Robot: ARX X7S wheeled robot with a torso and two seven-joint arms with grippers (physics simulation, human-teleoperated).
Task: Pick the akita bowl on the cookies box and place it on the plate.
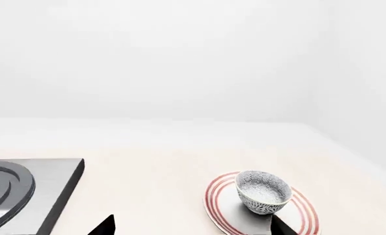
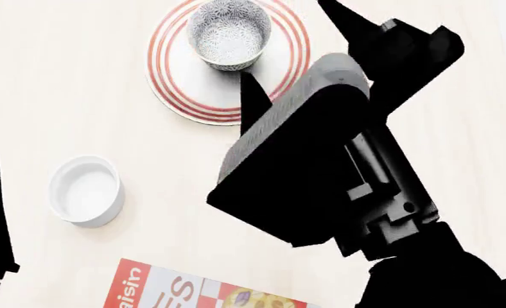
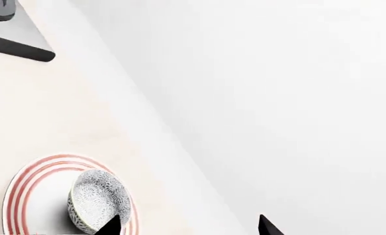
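Bright, even sim light; soft shadows, sharp, no blur.

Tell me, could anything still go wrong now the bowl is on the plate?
Maybe. The right tool hangs open just beside the akita bowl, so pulling back carelessly could clip the bowl and tip it. The bowl also sits off-centre on the plate, toward its far rim, so a bump might slide it onto the table. The arm stretches in to the right of the white cup and the cookies box; a low, sweeping retreat could knock them.
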